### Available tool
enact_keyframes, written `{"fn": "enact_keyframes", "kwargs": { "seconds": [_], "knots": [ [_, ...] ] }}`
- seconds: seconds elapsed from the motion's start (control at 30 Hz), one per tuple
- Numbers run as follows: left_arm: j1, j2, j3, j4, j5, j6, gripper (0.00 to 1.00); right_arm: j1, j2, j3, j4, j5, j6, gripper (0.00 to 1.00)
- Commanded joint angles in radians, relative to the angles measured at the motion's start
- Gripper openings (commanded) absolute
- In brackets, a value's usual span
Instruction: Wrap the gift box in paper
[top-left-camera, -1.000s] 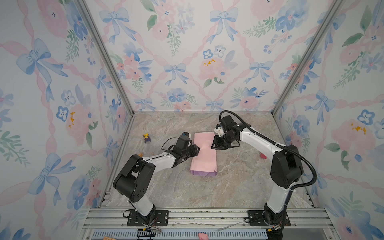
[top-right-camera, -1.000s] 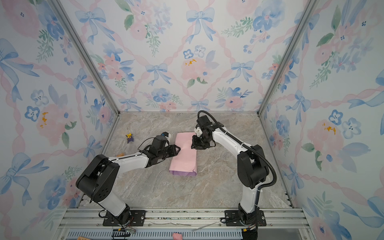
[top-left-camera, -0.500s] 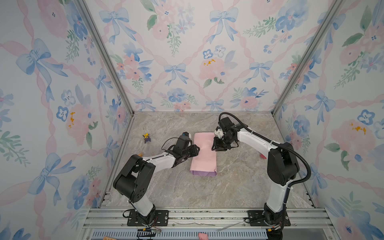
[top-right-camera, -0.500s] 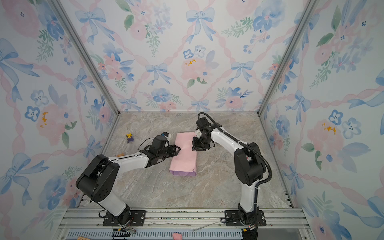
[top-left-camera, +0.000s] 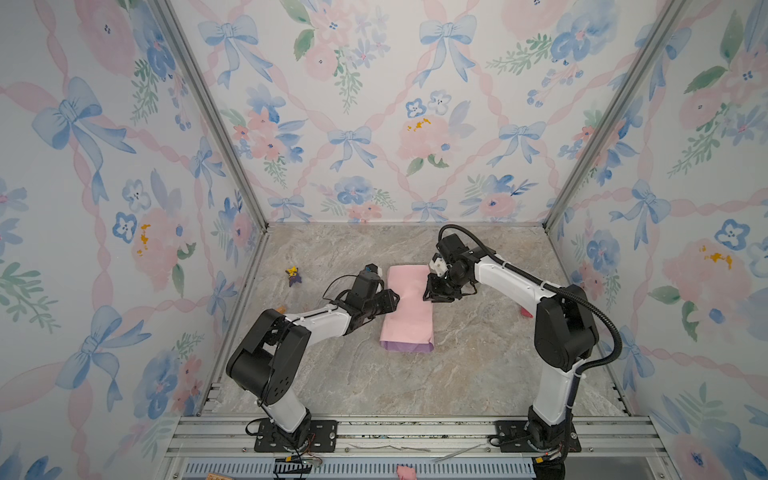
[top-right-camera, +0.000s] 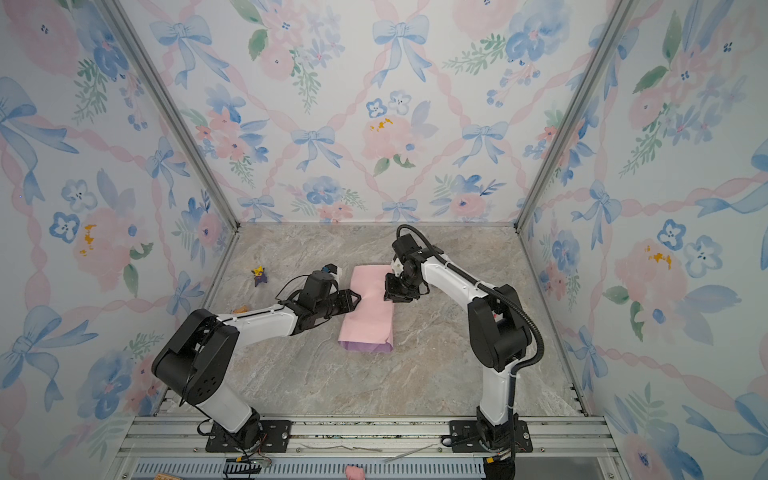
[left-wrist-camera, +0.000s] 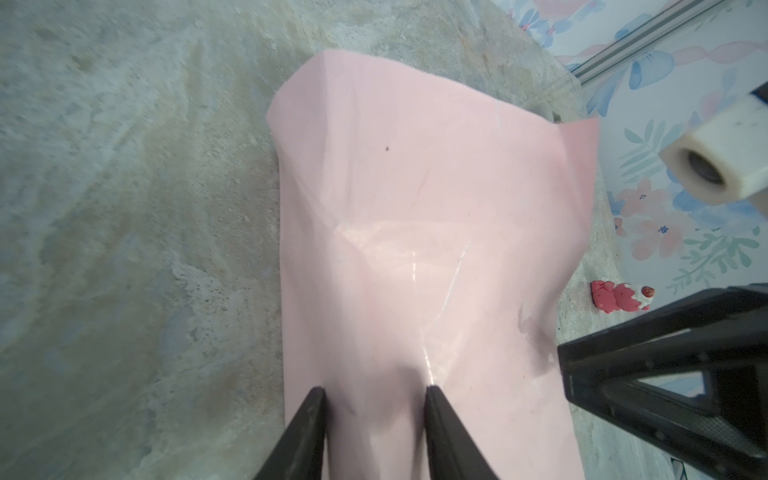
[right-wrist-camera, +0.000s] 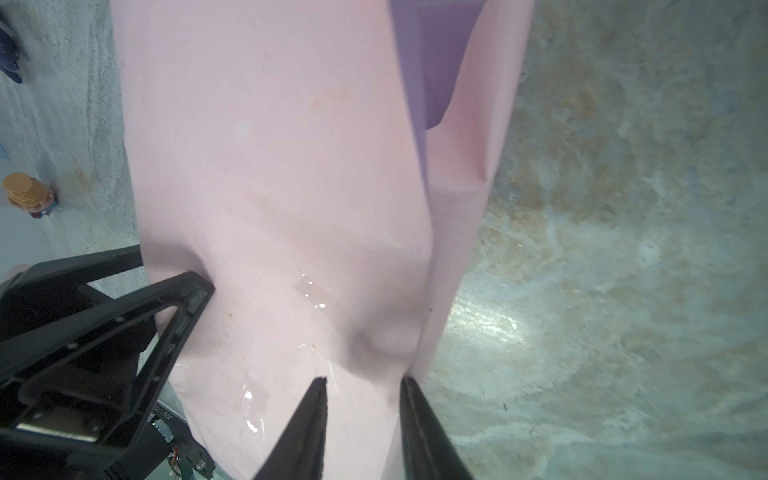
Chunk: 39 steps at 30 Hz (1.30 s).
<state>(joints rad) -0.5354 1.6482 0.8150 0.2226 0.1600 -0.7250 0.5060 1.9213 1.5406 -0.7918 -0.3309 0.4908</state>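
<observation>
Since barely anything has shifted over the last second in both top views, I'd call this a hold-and-press moment. The paper (top-left-camera: 409, 307) is the same long pink parcel in the middle of the worktop (top-left-camera: 457, 374), with lilac showing at its near end and inside the open flap toward the far end on the right. The right arm has just tucked its elbow in a touch. The left gripper (top-left-camera: 392, 301) sits at the parcel's left edge and the right gripper (top-left-camera: 434, 293) at its right edge, nearer the far end.

Left wrist view: the fingers (left-wrist-camera: 316, 415) are apart, holding the pink parcel's left edge between them. Clear tape (left-wrist-camera: 415, 266) glints ahead of them.

Right wrist view: those fingers (right-wrist-camera: 316, 415) are apart too, tips pressing beside the overlapping flap, with a small dimple between them.

The gift box doesn't show anywhere, so I'm guessing it's inside. The seam looks taped, and the ends still need folding.
</observation>
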Motion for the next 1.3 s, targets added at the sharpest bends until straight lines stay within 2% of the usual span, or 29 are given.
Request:
{"fn": "enact_keyframes", "kwargs": {
  "seconds": [0.0,0.67,0.83,1.13,1.27],
  "knots": [
    [-0.009,0.010,-0.010,-0.115,-0.017,0.039,0.39,0.003,0.019,-0.004,-0.009,0.019,0.022,0.34],
    [-0.008,0.009,-0.014,-0.115,-0.019,0.038,0.39,-0.001,0.037,-0.041,0.049,-0.013,0.072,0.43],
    [-0.008,0.007,-0.014,-0.115,-0.021,0.038,0.39,-0.001,0.044,-0.051,0.072,-0.037,0.087,0.48],
    [-0.008,0.008,-0.016,-0.115,-0.021,0.036,0.39,-0.007,0.053,-0.076,0.115,-0.083,0.111,0.48],
    [-0.010,0.007,-0.016,-0.115,-0.023,0.036,0.39,-0.009,0.057,-0.083,0.115,-0.080,0.112,0.53]
  ]
}}
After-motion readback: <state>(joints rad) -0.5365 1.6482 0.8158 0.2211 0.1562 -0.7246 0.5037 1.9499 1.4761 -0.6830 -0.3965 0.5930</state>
